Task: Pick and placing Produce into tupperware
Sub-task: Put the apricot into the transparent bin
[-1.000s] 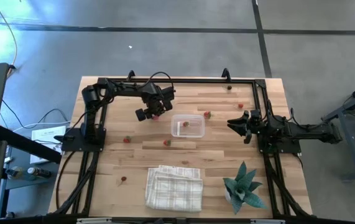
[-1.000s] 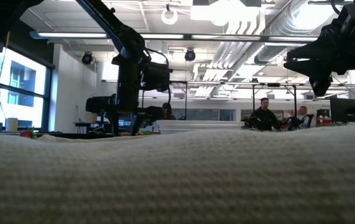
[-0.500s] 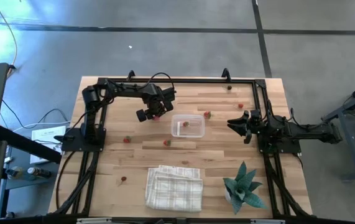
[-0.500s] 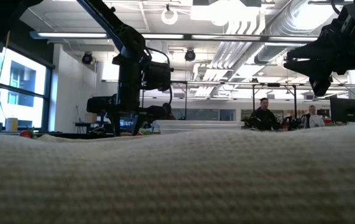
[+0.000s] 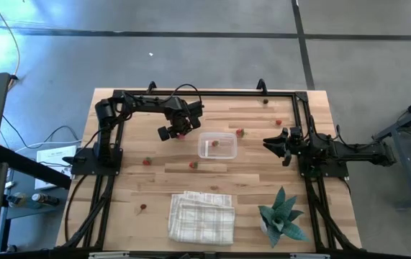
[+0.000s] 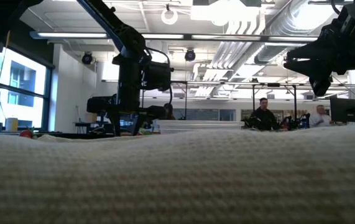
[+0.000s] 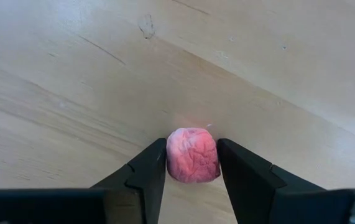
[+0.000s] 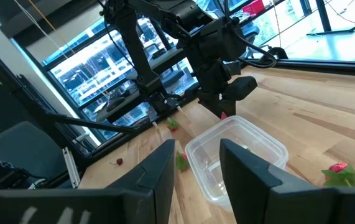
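My left gripper (image 5: 178,132) stands just off the far-left corner of the clear tupperware (image 5: 217,145) and is shut on a pink-red piece of produce (image 7: 193,155). The right wrist view shows that piece (image 8: 224,116) below the left fingers, behind the tupperware (image 8: 236,158). One red piece (image 5: 215,143) lies inside the tupperware. Other pieces lie on the wood, one (image 5: 240,132) by the far-right corner, one (image 5: 193,165) on the near side and one (image 5: 147,162) farther left. My right gripper (image 5: 271,142) waits open to the right of the tupperware. My left gripper pinches the pink-red piece at its two opposite sides (image 7: 170,158) between the inner faces of its fingers (image 7: 149,168). The fingers come from above, pointing down. The piece sits low over the wood; whether it is lifted clear, I cannot tell.
A white checked folded cloth (image 5: 202,217) lies at the near edge and fills the low view's foreground (image 6: 177,174). A green plant (image 5: 283,216) stands near the right. More pieces (image 5: 278,122) (image 5: 265,101) lie far right. A black frame (image 5: 205,93) borders the table.
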Controlling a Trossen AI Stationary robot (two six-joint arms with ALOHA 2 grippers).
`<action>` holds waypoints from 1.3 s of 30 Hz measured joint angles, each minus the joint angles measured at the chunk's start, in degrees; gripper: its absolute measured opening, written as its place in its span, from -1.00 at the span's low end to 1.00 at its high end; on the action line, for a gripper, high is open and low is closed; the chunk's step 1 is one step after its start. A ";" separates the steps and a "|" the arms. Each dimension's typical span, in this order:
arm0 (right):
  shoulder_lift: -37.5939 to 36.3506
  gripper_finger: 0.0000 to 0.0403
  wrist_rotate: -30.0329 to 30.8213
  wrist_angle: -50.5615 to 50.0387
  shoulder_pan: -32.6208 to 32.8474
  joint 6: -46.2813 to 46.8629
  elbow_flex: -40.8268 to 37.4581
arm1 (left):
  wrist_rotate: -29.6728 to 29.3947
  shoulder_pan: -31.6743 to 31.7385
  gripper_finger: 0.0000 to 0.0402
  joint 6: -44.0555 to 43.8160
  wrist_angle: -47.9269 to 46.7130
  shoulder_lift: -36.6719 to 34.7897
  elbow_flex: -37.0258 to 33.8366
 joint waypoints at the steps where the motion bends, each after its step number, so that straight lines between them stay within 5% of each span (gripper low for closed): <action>1: 0.00 -0.42 0.01 -0.01 0.00 0.00 0.01 | 0.00 0.00 -0.29 -0.03 0.01 0.00 0.00; 12: 0.00 -0.42 0.00 0.00 0.00 0.00 0.01 | -0.02 0.00 -0.30 -0.14 0.02 0.00 0.00; 23: 0.00 -0.42 0.01 -0.01 0.00 0.00 0.01 | -0.28 -0.04 -0.56 -0.14 0.31 0.00 0.07; 39: 0.00 -0.42 0.00 0.01 0.00 0.00 0.01 | -2.90 -0.05 -0.48 4.06 0.39 0.46 2.85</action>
